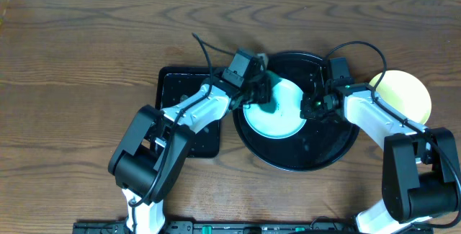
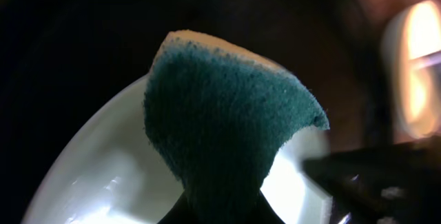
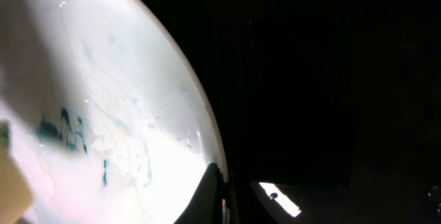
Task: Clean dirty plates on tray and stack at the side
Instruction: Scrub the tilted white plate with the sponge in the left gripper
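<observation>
1. Now, nearest your left gripper (image 1: pixel 261 93): its fingers are pinched tight on a green scouring sponge (image 2: pixel 227 120), which juts past their tips over the blue-white plate (image 1: pixel 279 115). You cannot tell whether the sponge is touching the plate.
2. Just beyond the sponge tip, blue-green marks (image 3: pixel 69 131) show on the plate, which sits inside the round black tray (image 1: pixel 317 155).
3. At the plate's far rim is your right gripper (image 1: pixel 315 104). One finger (image 3: pixel 210 193) lies on each side of the rim, so it is clamped.
4. Farthest out, beyond the right fingers, the yellow plate (image 1: pixel 407 93) lies on the table outside the tray.
5. If that rim hold comes loose, a hard scrub could skid or tip the plate. The two grippers are also close enough to collide.
6. Only the right wrist view shows the marks, because your left gripper covers them in the overhead view. Only the overhead view shows both arms together.
</observation>
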Tool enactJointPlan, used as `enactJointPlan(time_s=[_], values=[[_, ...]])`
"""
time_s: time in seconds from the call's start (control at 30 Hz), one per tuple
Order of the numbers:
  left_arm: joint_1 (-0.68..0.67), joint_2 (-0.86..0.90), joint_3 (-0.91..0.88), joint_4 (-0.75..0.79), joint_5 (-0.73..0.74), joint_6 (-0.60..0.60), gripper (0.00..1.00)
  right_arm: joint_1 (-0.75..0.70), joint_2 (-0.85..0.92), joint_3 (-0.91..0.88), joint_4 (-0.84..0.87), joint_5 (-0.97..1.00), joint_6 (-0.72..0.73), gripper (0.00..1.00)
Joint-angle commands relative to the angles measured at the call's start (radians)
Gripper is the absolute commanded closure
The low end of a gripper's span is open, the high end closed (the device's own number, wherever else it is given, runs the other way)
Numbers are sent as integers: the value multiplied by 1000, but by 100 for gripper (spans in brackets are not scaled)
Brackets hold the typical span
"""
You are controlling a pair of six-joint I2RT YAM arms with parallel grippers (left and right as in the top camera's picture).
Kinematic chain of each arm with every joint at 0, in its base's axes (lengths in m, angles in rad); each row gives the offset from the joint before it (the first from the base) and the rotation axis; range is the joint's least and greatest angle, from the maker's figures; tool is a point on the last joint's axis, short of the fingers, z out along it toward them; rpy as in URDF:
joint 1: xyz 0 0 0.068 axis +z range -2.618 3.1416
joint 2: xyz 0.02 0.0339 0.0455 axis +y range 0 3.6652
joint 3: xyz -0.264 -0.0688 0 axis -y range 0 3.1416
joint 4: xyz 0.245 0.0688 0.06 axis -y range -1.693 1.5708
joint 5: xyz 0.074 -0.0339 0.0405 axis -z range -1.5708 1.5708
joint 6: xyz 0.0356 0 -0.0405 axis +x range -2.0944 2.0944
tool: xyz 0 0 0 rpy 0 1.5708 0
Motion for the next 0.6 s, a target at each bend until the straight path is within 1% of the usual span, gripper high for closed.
enactJointPlan(time_s=[0.0, 0.1, 0.23, 0.33, 0.43, 0.57], values=[[-27, -32, 34, 38, -41, 13, 92, 11, 23, -39, -24, 14, 6, 99], [-48, -7, 34, 61, -102, 13, 92, 11, 23, -39, -24, 13, 6, 99], [-70, 42, 34, 104, -101, 12, 92, 11, 23, -39, -24, 13, 6, 99], [-82, 77, 34, 92, -101, 12, 92, 11, 23, -39, -24, 13, 6, 99], [-85, 92, 34, 18, -103, 19, 92, 11, 23, -39, -28, 13, 6, 99], [-74, 92, 34, -131, -169, 93, 92, 11, 23, -39, -27, 14, 6, 99]])
